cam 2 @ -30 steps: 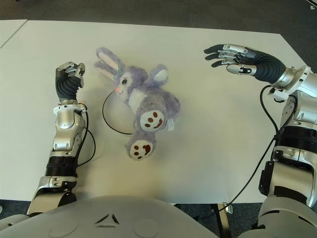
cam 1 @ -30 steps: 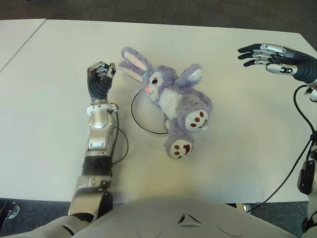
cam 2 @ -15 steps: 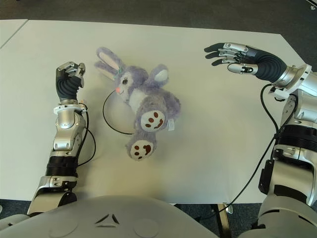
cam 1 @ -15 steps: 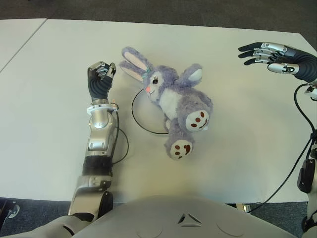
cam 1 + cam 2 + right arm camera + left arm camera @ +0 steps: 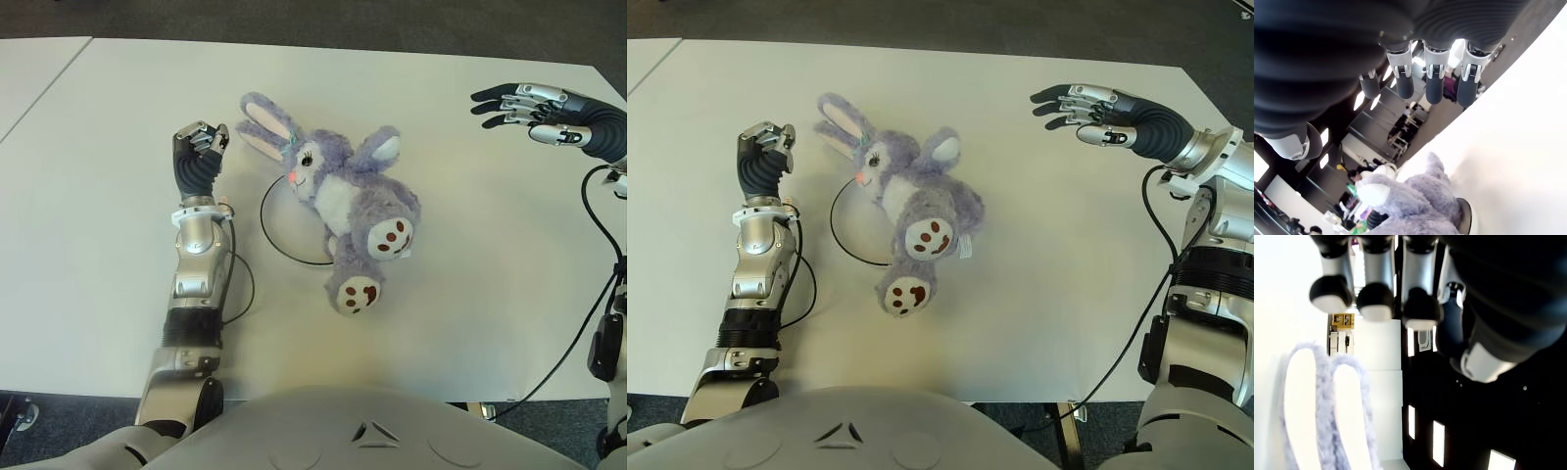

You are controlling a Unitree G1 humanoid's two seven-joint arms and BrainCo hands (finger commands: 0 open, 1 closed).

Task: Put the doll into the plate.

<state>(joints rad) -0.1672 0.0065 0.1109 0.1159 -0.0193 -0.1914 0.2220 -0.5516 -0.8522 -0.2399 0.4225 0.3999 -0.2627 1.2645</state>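
The doll (image 5: 343, 201), a purple plush rabbit with pink-lined ears and brown paw pads, lies on its back in the middle of the white table (image 5: 470, 255). It covers most of a white plate, of which only a thin dark rim (image 5: 265, 231) shows as an arc on the doll's left. My left hand (image 5: 197, 155) stands just left of the rabbit's ears, fingers curled with nothing in them; the ears (image 5: 1317, 406) show beyond it in the left wrist view. My right hand (image 5: 529, 104) hovers far to the right, fingers (image 5: 1434, 83) spread, well apart from the doll (image 5: 1415, 205).
A black cable (image 5: 588, 323) hangs along my right arm at the table's right edge. A second white table (image 5: 29, 73) adjoins at the far left. Dark floor lies beyond the far edge.
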